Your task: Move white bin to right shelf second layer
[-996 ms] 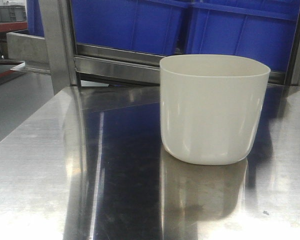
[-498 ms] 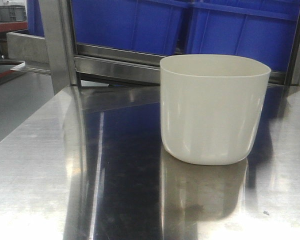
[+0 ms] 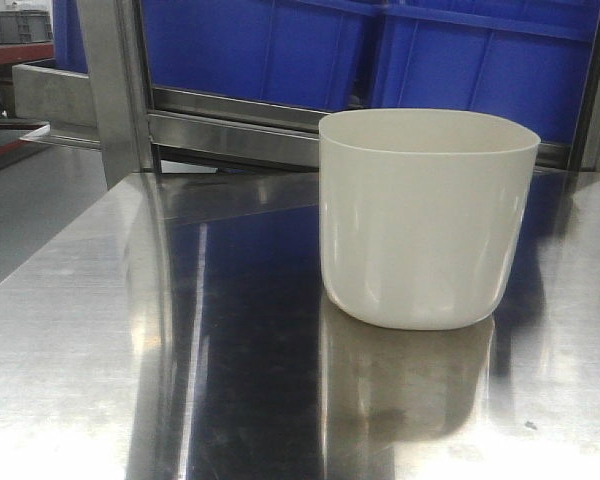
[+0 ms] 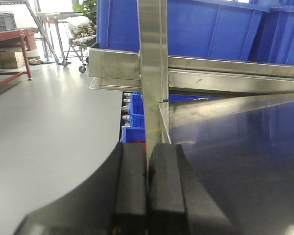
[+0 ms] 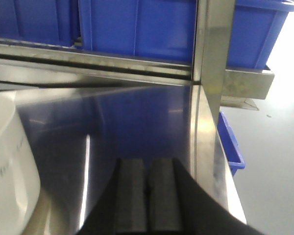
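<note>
Right gripper (image 5: 147, 166): hanging pinched together and empty, likely sitting nearer than equally closed left gripper (image 4: 147, 156), white bin (image 5: 7, 166) lying near, leftward.

Grey floor (image 4: 54, 127), red-framed table (image 4: 10, 35), blue crates (image 3: 260, 50) behind steel post (image 4: 154, 73)
</note>
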